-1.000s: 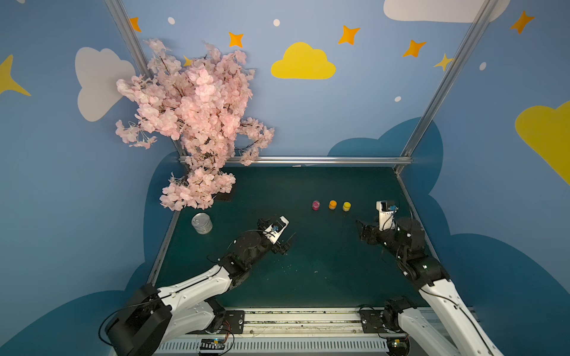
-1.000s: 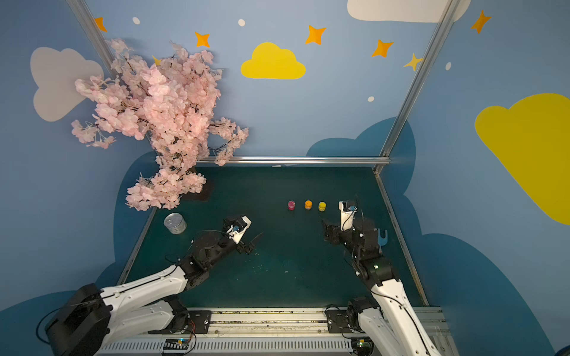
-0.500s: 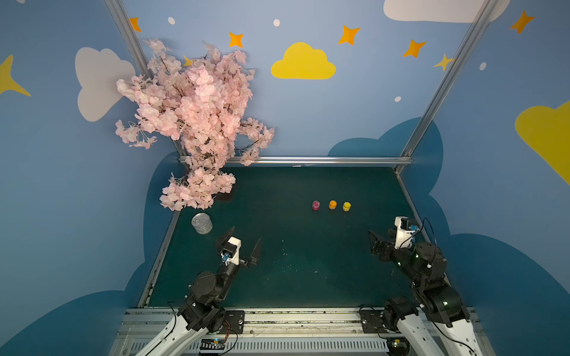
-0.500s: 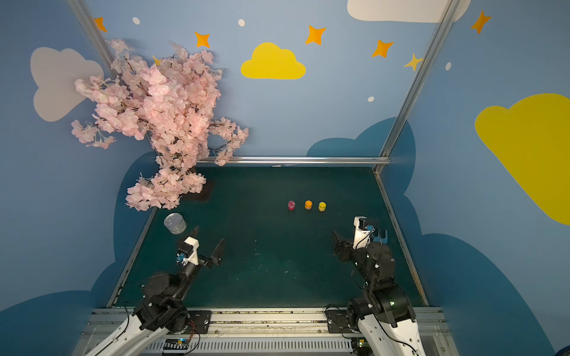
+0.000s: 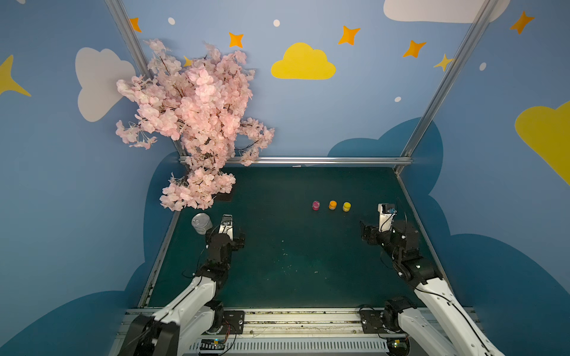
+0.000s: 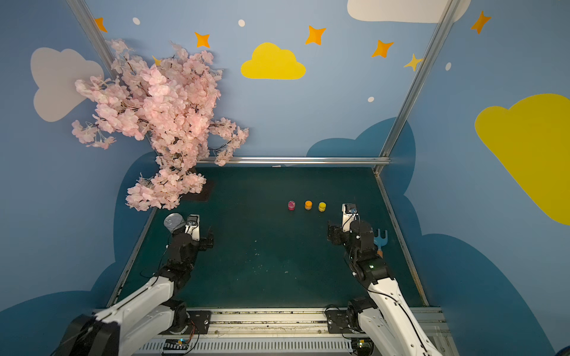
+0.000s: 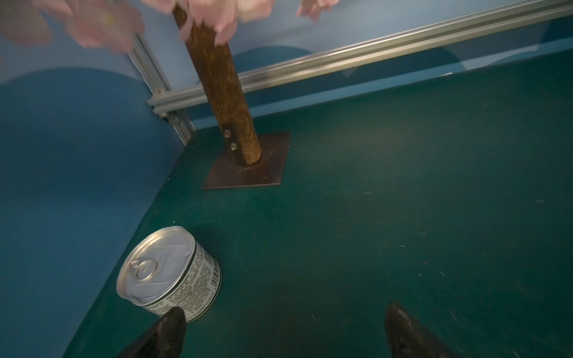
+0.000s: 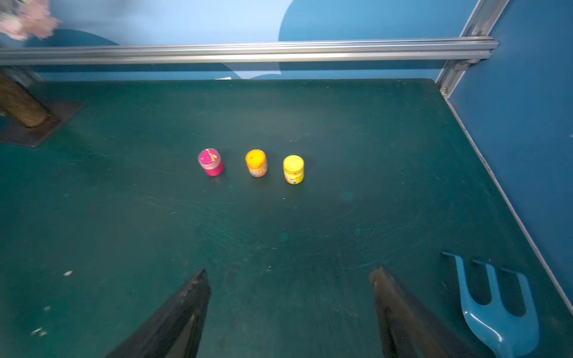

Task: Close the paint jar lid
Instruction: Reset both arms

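Toward the far right of the dark green surface [image 5: 293, 246], three little paint jars stand in a row, each apart from the next: a magenta jar with a clear, paint-smeared lid [image 8: 210, 162], an orange jar [image 8: 256, 163] and a yellow jar [image 8: 293, 169]. All look capped from here. Whether the magenta lid is seated or only resting I cannot tell, though I'd guess that is the one meant. The right pincer [image 8: 289, 274] hangs wide and empty, facing the row from well back. The left pincer [image 7: 285, 313], just as wide and empty, hovers beside a silver ring-pull tin can [image 7: 167, 269]. I'd call this the approach: next comes reaching in, steadying that small jar and pressing or twisting its lid home without toppling its neighbours. A blue plastic garden fork [image 8: 496, 310] lies near the right edge. Blue walls painted with clouds and stars enclose everything, and a pink blossom tree [image 5: 194, 123] fills the far left corner.
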